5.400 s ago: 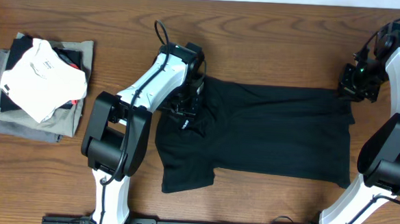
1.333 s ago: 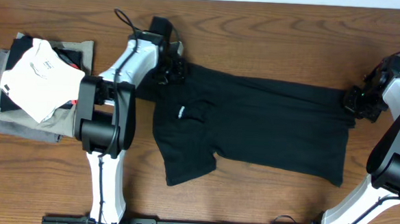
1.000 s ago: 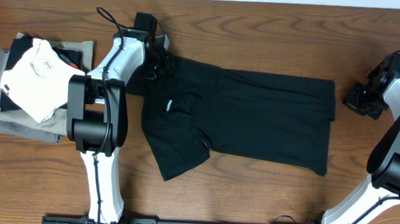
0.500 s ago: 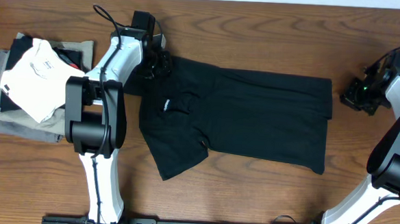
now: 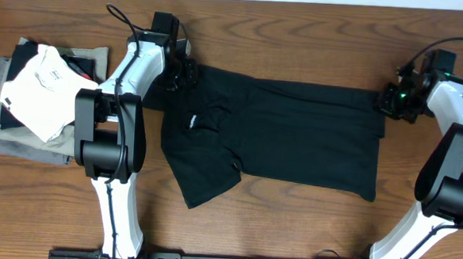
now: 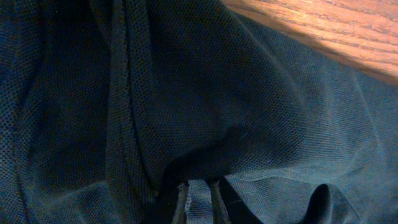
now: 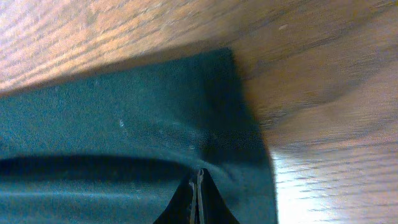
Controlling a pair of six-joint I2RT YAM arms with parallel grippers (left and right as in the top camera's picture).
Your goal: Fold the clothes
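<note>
A black shirt [image 5: 295, 137] lies spread flat across the middle of the wooden table, with a sleeve pointing toward the front left. My left gripper [image 5: 180, 73] is at the shirt's far left corner, shut on a bunched fold of the fabric [image 6: 217, 93]; cloth shows between its fingers [image 6: 199, 194]. My right gripper [image 5: 392, 102] is at the shirt's far right corner. In the right wrist view its fingers [image 7: 198, 186] are pressed together, with the shirt's fabric [image 7: 124, 124] lying beneath their tips.
A stack of folded clothes [image 5: 47, 96] with a white garment on top sits at the table's left edge. Bare wood [image 5: 300, 38] runs behind the shirt and in front of it. Both arm bases stand at the front edge.
The shirt has been dragged left by my left gripper and now rests still. My right gripper, off the cloth half a second ago, has moved left onto the shirt's right corner.
</note>
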